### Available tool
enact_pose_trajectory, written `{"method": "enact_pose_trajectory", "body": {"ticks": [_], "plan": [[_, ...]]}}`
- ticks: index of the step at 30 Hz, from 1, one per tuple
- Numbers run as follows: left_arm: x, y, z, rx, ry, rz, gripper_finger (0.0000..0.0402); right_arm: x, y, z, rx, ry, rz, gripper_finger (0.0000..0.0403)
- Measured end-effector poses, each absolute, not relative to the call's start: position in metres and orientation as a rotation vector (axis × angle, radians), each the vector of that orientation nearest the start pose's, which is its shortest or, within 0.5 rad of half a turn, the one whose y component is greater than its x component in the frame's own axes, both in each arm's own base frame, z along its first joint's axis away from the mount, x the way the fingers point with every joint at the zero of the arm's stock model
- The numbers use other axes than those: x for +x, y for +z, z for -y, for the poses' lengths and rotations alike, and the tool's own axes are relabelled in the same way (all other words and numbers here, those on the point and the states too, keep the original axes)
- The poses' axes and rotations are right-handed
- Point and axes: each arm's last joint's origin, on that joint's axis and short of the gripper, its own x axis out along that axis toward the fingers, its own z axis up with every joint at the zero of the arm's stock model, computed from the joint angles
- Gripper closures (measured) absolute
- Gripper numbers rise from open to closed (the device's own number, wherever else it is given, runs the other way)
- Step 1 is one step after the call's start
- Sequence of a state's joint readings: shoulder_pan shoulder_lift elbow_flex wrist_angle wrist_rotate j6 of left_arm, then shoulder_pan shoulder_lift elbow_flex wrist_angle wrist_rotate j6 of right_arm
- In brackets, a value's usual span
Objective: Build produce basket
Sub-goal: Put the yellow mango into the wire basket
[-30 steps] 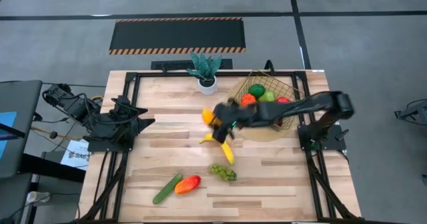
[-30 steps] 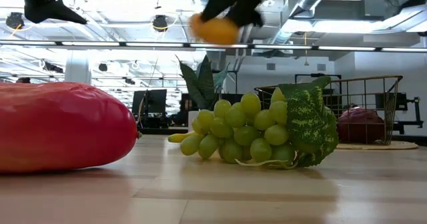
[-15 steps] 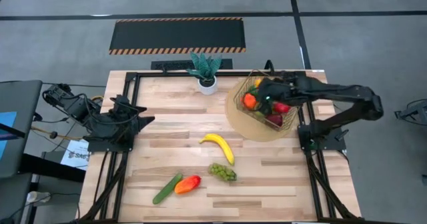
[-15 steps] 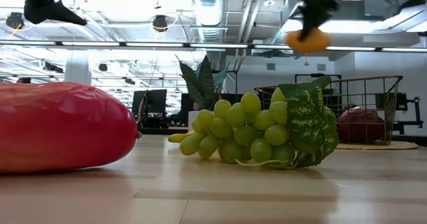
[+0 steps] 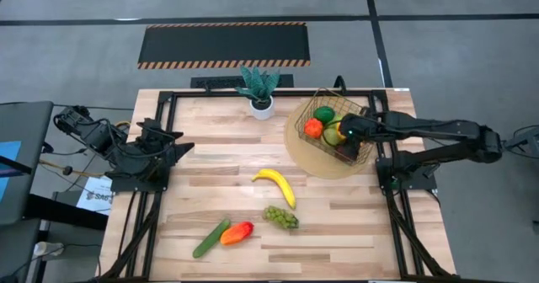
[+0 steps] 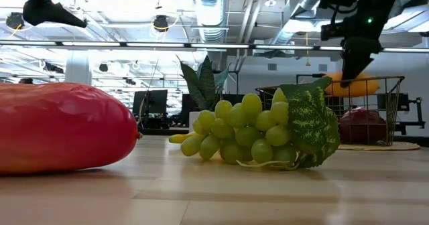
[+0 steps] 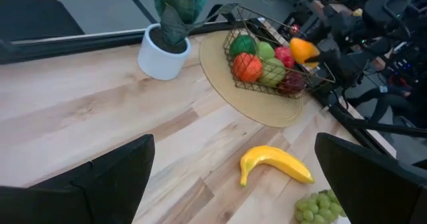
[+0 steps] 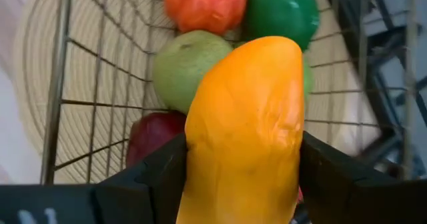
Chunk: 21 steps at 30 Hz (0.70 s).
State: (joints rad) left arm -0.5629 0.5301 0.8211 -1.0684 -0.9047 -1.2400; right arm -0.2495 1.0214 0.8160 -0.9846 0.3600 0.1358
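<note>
My right gripper (image 5: 341,130) is over the gold wire basket (image 5: 364,114), shut on an orange-yellow pepper (image 8: 245,124). In the low view the pepper (image 6: 353,86) hangs at about the height of the basket's rim (image 6: 365,80). In the basket lie an orange (image 8: 203,4), a green pear (image 8: 183,67), a lime (image 8: 280,11) and a dark red fruit (image 8: 150,141). A banana (image 5: 278,184), grapes (image 5: 282,218), a cucumber (image 5: 210,238) and a red-orange pepper (image 5: 238,232) lie on the table. My left gripper (image 7: 227,197) waits open at the table's left. My right gripper pinches the pepper's two long sides (image 8: 197,151) between its two fingers (image 8: 160,171). In the low view the fingers (image 6: 354,57) point down at it from above. The pepper is lifted clear, over the fruit in the basket.
The basket stands on a round tan mat (image 5: 313,161) at the far right. A spiky plant in a white pot (image 5: 260,91) stands at the far edge, left of the basket. Bare wood lies between the plant and the banana.
My right gripper has carried the pepper from above the table's middle, near the banana, toward the right edge to over the basket, and has come down to about rim height. It has stayed shut on the pepper.
</note>
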Motion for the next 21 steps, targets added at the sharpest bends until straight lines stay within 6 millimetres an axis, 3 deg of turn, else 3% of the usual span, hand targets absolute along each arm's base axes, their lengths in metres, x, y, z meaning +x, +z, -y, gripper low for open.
{"method": "enact_pose_trajectory", "body": {"ticks": [14, 21], "plan": [[0.070, 0.302, 0.017, -0.684, 0.626, -0.296, 0.0003, 0.163, 0.233, 0.057, 0.141, -0.394, -1.176, 0.0148], [0.070, 0.302, 0.017, -0.684, 0.630, -0.299, 0.0003, 0.163, 0.232, 0.061, 0.221, -0.362, -1.169, 0.0095]]}}
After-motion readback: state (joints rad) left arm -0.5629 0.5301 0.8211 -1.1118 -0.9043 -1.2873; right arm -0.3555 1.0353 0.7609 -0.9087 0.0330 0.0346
